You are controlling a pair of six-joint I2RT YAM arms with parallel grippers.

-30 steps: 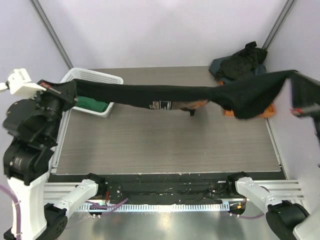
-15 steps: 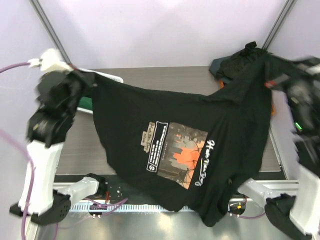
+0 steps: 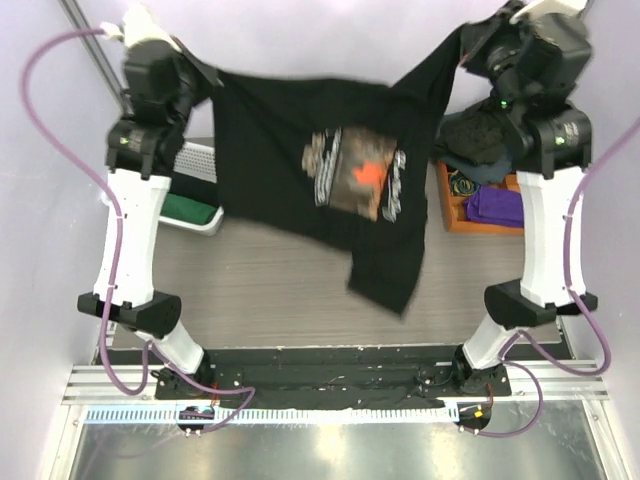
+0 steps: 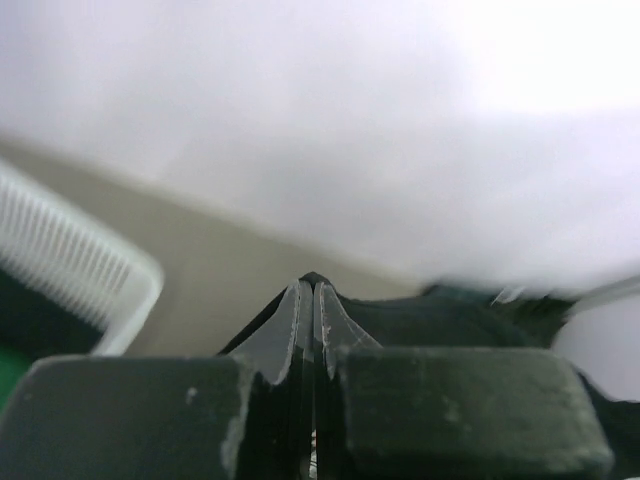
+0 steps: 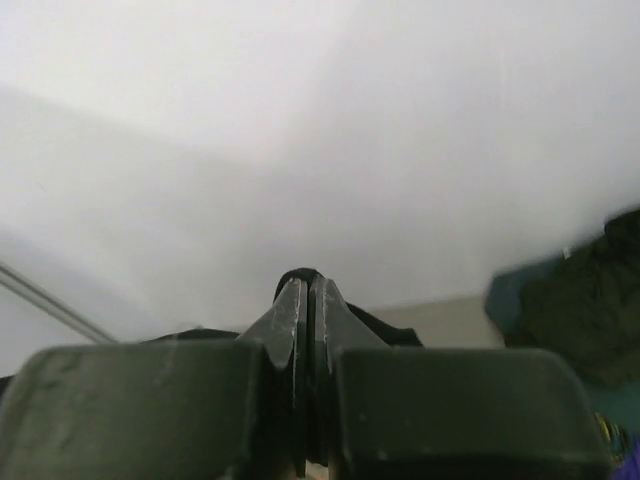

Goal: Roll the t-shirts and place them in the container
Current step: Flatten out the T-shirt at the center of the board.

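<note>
left gripper [image 4: 312, 292] pinched tight on a bit of black cloth | right gripper [image 5: 305, 285] the same | printed t-shirt [image 3: 290, 170] hangs spread in the air between them, over the table [image 3: 270, 310] | this one not rolled yet | pile of t-shirts [image 3: 475, 140] waits at far right

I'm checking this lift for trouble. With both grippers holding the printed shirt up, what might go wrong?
The left gripper and right gripper each pinch just a sliver of the printed shirt; a swing might pull it free. Its lower corner hangs twisted, so it may land creased. Its sides hang near the basket and shirt pile and might snag.
</note>
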